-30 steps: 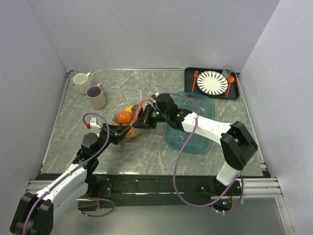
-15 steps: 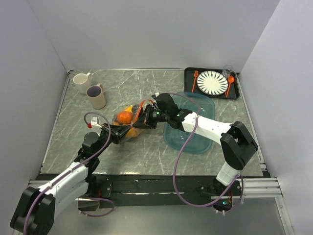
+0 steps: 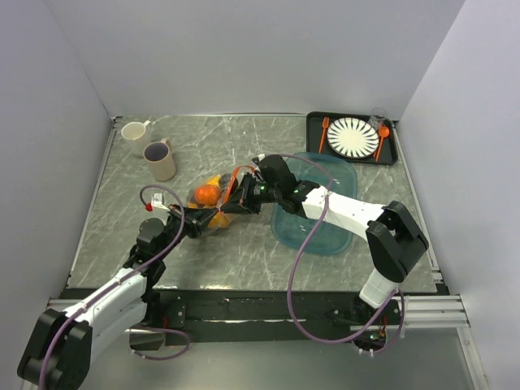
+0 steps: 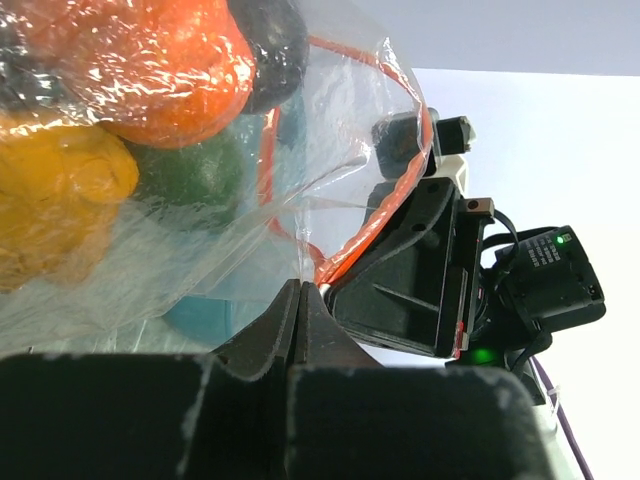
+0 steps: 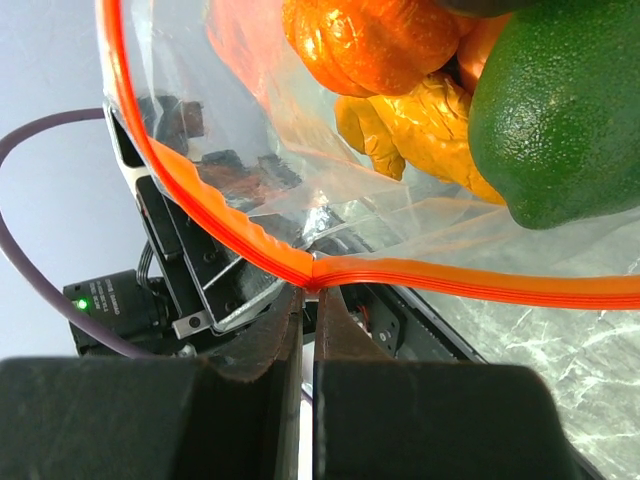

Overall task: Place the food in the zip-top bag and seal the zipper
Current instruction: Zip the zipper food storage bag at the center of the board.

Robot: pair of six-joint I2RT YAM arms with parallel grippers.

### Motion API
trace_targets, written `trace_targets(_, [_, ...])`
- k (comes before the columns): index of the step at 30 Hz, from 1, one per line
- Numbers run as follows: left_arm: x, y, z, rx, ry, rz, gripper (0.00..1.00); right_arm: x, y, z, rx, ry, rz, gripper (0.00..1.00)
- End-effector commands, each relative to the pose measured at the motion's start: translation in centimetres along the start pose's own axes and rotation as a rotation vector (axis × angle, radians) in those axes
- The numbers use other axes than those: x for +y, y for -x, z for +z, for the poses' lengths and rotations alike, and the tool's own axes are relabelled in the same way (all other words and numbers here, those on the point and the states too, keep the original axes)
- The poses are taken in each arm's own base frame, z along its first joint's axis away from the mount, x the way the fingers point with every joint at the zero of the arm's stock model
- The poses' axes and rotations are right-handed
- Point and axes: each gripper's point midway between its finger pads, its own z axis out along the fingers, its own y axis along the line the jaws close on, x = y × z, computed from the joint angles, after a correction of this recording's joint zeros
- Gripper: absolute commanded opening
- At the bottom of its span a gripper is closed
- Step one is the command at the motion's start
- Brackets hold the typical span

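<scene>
Teal and translucent, the tray (image 3: 321,237) is flanked on its left by the clear zip-top bag (image 3: 213,199), with orange, yellow and green food (image 3: 207,193) packed inside. The orange-red zipper (image 5: 430,272) is pinched by the closed right gripper (image 5: 310,295), and the bag's edge is clamped by the closed left gripper (image 4: 302,295).

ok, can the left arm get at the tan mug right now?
Probably not as is. The stretch of table between the left pincer and the tan mug looks bare, but that pincer is shut on the zip-top bag, whose zipper the right pincer pinches. It would have to let go first.
</scene>
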Motion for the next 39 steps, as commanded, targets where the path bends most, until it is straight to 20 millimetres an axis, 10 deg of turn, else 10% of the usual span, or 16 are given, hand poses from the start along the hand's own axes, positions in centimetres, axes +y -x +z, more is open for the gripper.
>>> trace_targets(1, [-2.5,-0.4,-0.3,0.024,-0.085,0.046,0.01,2.8,1.8,-1.1,-0.084,0.06,-0.008,0.0])
trace_targets(30, [-1.6,-1.0,-2.1,0.034,-0.084,0.055,0.01,2.8,3.4,-2.4,-0.144,0.136,0.103,0.0])
trace_targets(36, [-3.2,-0.6,-1.6,0.016,-0.15,0.06,0.51,2.4,2.7,-2.8,-0.123,0.122,0.085,0.0])
trace_targets(39, [-3.4,-0.7,-0.8,0.035,-0.157,0.048,0.56,2.1,2.5,-2.9,-0.118,0.11,0.074,0.0])
